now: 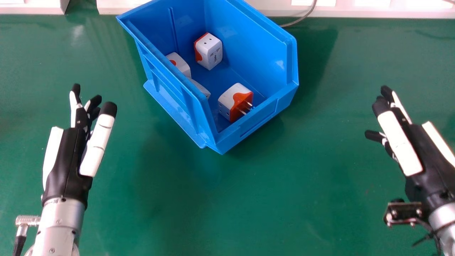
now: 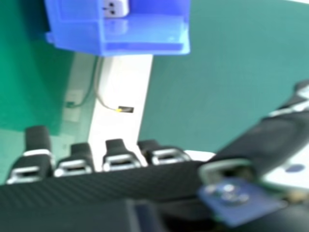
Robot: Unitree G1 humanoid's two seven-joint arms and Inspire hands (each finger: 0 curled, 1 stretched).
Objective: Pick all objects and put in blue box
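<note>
One black and white left hand (image 1: 67,156), with a silver forearm, is at the head view's left over the green tabletop (image 1: 149,220), its fingers loosely extended, holding nothing. Further right is the open blue plastic box (image 1: 261,122), set at an angle, with four white adapters inside. Leftmost, a white adapter with an orange spot (image 1: 181,65) is partly hidden by the box's wall; beside it a white adapter, mostly hidden (image 1: 201,88), shows just a corner. Next, a cube-shaped white and orange adapter (image 1: 208,51) sits farther back, and a white and orange adapter with metal prongs (image 1: 229,101) lies near the front. Well apart at the right, the black and white right hand (image 1: 426,156) has relaxed, outstretched fingers and is empty.
</note>
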